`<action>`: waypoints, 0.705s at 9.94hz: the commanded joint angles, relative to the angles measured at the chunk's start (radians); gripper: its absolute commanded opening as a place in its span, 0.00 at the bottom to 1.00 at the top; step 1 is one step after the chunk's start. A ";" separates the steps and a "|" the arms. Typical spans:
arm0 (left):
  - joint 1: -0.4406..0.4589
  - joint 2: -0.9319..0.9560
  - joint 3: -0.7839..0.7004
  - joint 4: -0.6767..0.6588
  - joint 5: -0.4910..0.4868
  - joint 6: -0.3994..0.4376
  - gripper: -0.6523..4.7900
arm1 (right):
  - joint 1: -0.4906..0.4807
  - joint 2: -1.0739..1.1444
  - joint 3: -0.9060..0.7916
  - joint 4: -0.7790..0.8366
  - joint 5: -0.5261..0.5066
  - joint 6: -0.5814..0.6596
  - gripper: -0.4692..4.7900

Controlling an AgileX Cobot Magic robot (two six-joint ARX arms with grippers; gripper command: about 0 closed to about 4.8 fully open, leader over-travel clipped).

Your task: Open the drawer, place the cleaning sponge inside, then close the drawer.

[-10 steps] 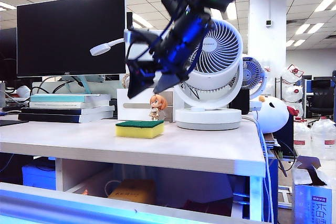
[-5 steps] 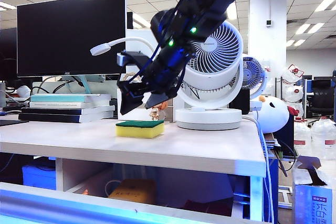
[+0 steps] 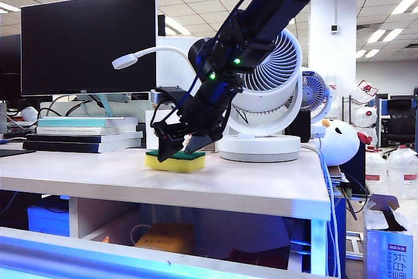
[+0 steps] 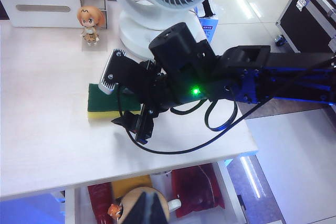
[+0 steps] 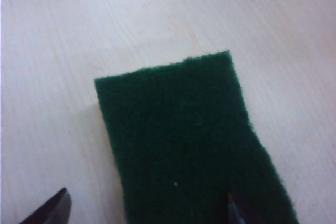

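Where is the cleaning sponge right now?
The cleaning sponge lies on the desk top, mid-left in the exterior view, before the figurine, right gripper open over it.

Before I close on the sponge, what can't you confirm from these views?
- Contact: the right end effector covers the near part of the sponge in the exterior view; the right wrist view crops both fingertips.
- Left end effector: in no view.
- Drawer: only part of it shows, cut off by the left wrist frame; its inside is partly seen.
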State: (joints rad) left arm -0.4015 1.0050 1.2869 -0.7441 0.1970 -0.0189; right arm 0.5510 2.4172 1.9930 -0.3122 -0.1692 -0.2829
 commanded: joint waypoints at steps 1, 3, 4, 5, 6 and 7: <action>0.000 -0.002 0.005 0.012 0.002 0.000 0.11 | 0.001 0.004 0.004 -0.064 0.063 -0.006 0.34; 0.000 -0.002 0.005 0.011 0.002 0.000 0.11 | 0.002 -0.005 0.004 -0.110 0.063 -0.005 0.09; 0.000 -0.002 0.005 0.011 0.002 0.001 0.11 | 0.002 -0.068 0.004 -0.124 0.067 0.004 0.09; 0.000 -0.002 0.005 0.012 0.002 0.001 0.11 | 0.002 -0.101 0.004 -0.150 0.067 0.021 0.09; 0.000 -0.002 0.005 0.012 0.002 0.002 0.11 | 0.002 -0.127 0.004 -0.186 0.066 0.022 0.09; 0.000 -0.002 0.005 0.012 0.002 0.003 0.11 | 0.002 -0.210 0.004 -0.370 0.062 0.057 0.09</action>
State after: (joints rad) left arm -0.4015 1.0046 1.2869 -0.7437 0.1974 -0.0185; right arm 0.5510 2.2337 1.9915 -0.6418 -0.1047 -0.2493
